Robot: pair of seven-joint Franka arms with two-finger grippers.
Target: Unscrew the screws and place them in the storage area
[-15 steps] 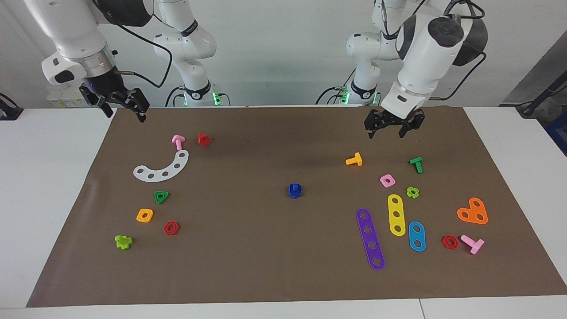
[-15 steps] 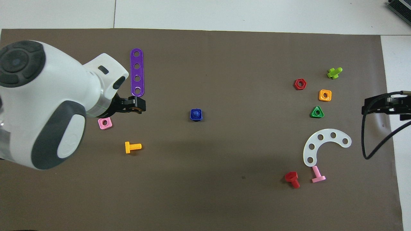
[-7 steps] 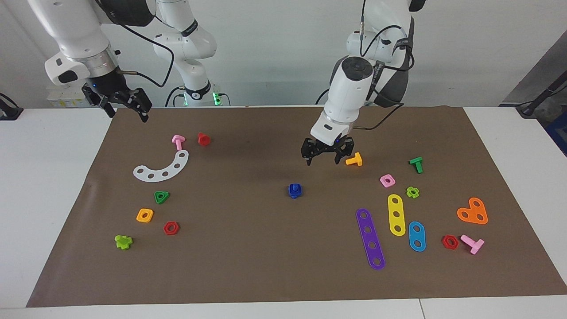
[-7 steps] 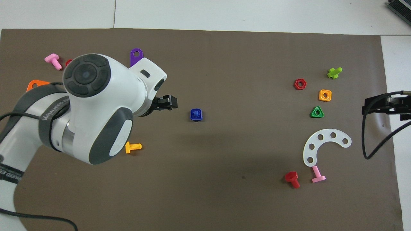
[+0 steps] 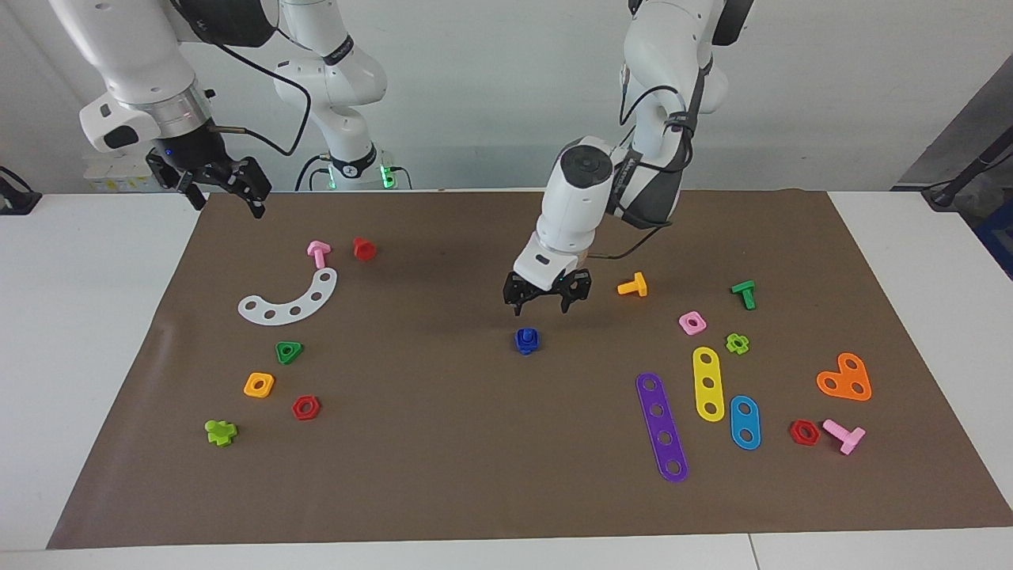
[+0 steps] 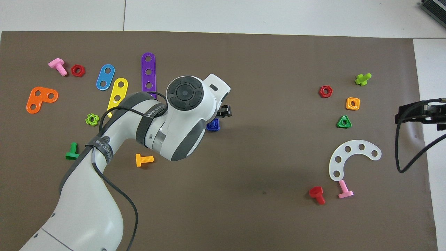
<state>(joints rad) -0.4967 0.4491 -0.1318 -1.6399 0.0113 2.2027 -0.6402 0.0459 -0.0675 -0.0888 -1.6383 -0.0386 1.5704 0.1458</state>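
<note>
Brown mat (image 5: pixel 443 475) is carrying everything, and no storage area is showing on it. The left arm is reaching over the mat's middle, its pincer, the left gripper (image 5: pixel 546 301), hanging with fingers spread and empty just above the screws (image 5: pixel 526 340). The right gripper (image 5: pixel 225 186) is waiting, open, over the middle of the mat's edge at its own end. The dark-blue screws are sitting still joined, directly under the left gripper, untouched. Gripping, unscrewing and storing are all lying ahead, by the look of it.
</note>
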